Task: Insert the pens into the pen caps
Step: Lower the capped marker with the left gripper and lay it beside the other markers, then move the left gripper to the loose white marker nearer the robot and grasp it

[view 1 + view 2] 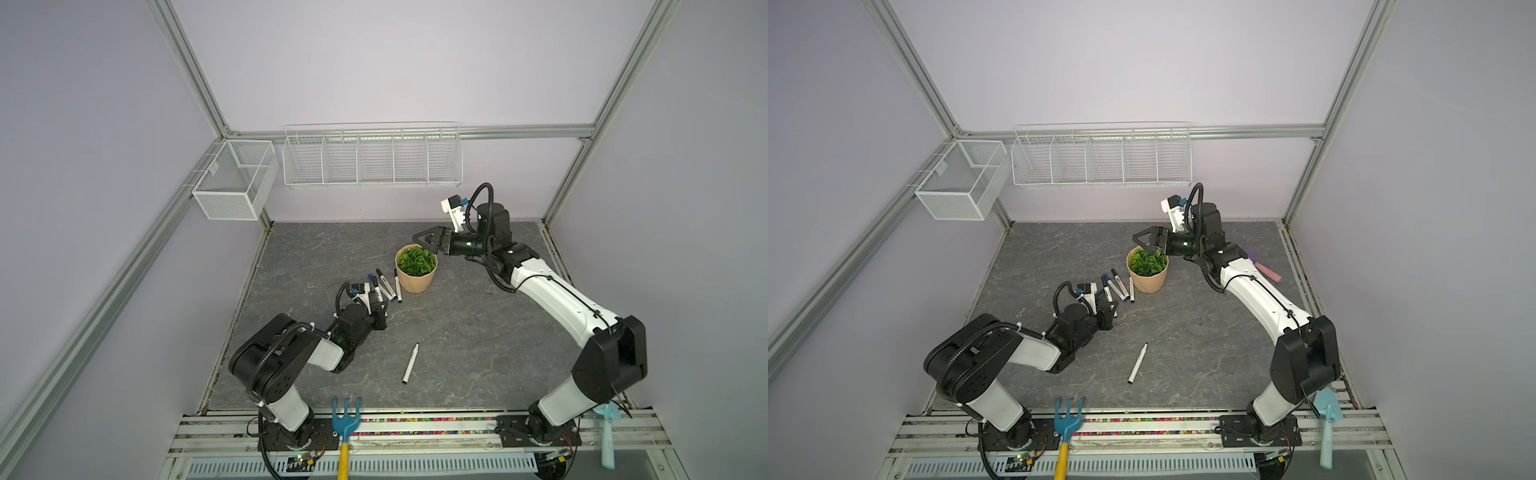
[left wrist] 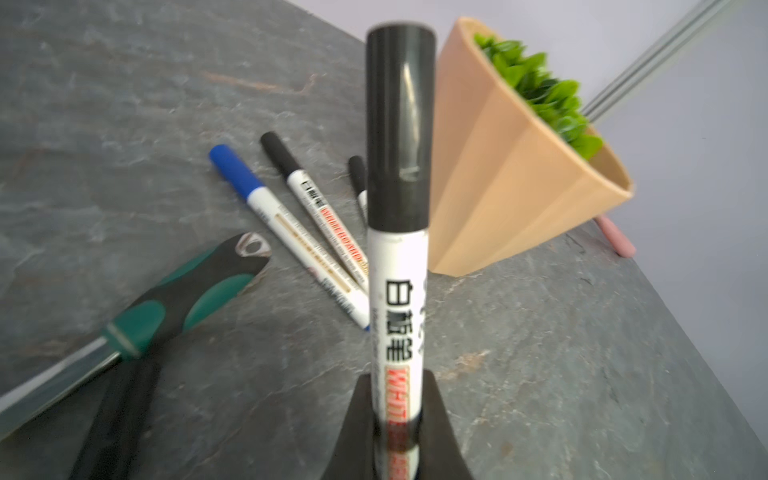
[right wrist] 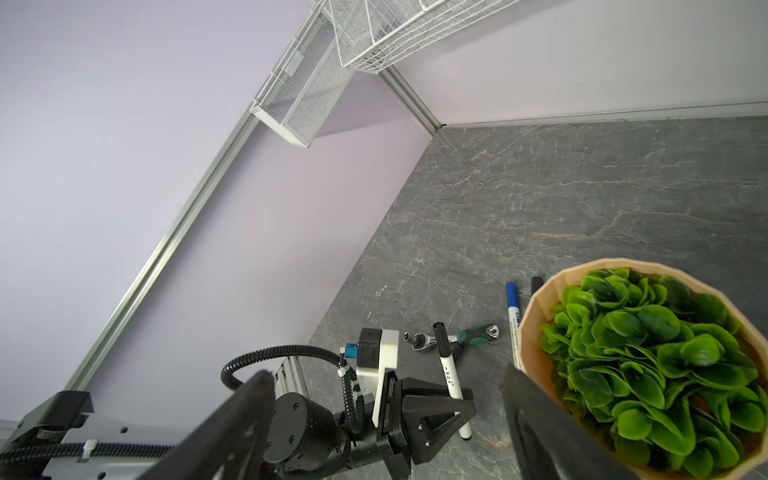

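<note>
Glossy blk plastic cap [image 2: 400, 124]; matt stone-look table [image 2: 561, 353]

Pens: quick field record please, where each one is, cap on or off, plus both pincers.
left pincer: shut on a black-capped pen
right pincer: open, empty, raised by the plant pot
by the pot: three capped pens lying flat, one blue cap, two black
front centre: lone pen, looks uncapped
loose caps: none in view
wrench: beside the capped pens

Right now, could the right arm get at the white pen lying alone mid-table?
Probably yes. The right gripper is open and empty above the potted plant, and the lone white pen lies on bare tabletop with nothing standing between them.
</note>
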